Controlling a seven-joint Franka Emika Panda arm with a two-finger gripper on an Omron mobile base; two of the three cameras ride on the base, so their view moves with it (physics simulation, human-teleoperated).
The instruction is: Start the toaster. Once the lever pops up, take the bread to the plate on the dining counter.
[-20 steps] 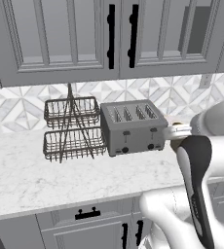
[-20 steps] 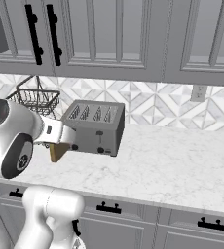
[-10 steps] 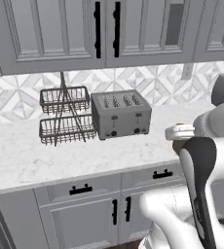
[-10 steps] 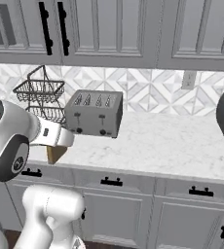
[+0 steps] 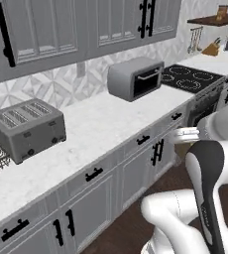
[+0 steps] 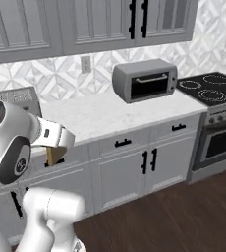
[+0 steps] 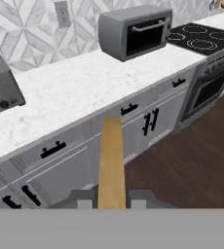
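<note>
With the gripper [image 7: 112, 203] closed on the bread [image 7: 111, 163], seen edge-on at the bottom centre of the hand view, and the toaster [image 5: 27, 128] at the left on the tabletop [image 5: 106, 119], a sharp swing could slip the thin slice free.
</note>
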